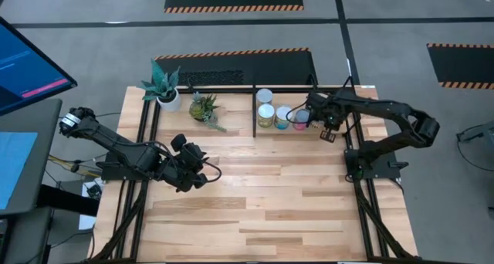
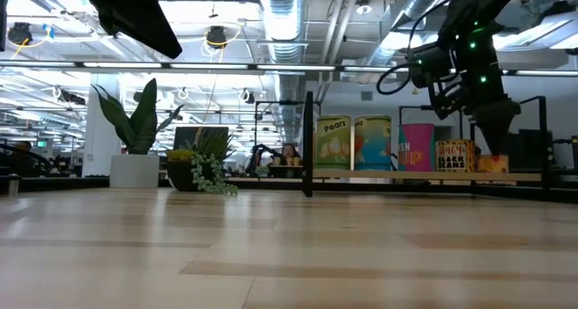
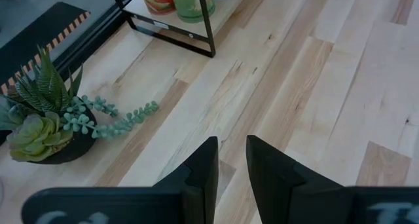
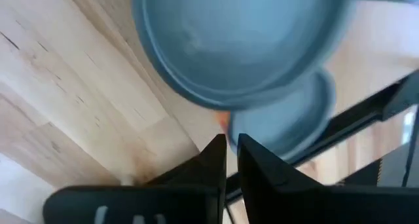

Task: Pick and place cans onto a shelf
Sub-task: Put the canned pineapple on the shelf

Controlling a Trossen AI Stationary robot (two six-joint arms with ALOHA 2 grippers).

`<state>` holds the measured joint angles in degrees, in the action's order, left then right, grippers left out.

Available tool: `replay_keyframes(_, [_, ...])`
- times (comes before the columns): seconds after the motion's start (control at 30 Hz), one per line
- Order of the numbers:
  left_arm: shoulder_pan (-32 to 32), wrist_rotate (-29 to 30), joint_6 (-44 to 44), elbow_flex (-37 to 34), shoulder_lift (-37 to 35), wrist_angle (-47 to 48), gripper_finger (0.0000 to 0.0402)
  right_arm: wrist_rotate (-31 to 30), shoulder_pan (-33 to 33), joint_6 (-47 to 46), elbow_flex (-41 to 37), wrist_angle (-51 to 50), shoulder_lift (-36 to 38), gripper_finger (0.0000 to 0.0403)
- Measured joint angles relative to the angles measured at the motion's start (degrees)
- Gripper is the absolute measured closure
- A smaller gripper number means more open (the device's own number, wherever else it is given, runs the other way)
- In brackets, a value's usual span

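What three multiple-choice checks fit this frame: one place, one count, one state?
1. Where is the right gripper? A over the shelf, by the cans; B above the monitor; C down on the floor.
2. Potted plants on the table? A one; B two; C four.
3. Left gripper fingers? A shut on a can; B apart, empty; C shut on a plant.
Key: 1A, high view puts it at the shelf; 2B, spiky plant and trailing plant; 3B, bare wood shows between them.

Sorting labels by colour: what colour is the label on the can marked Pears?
Yellow-green, with dark lettering, on the Pears can at the shelf's end; the low view shows it best.
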<state>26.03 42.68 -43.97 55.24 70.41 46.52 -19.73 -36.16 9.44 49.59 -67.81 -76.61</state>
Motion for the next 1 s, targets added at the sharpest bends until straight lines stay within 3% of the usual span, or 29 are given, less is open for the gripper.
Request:
replay_keyframes(0.37, [-0.01, 0.02, 0.0, 0.0, -0.02, 0.0, 0.0332, -0.03, -2.5, -0.98, 3.69, -0.33, 8.47, 0.0342])
replay_keyframes(0.6, [-0.01, 0.09, 0.0, 0.0, -0.02, 0.0, 0.0332, 2.01, -7.31, -3.43, -0.12, 0.92, 7.14, 0.0342])
replay_keyframes(1.0, [0.01, 0.18, -0.04, 0.0, -0.02, -0.11, 0.0332, 1.66, -7.5, -0.76, -2.39, 6.66, 6.92, 0.0342])
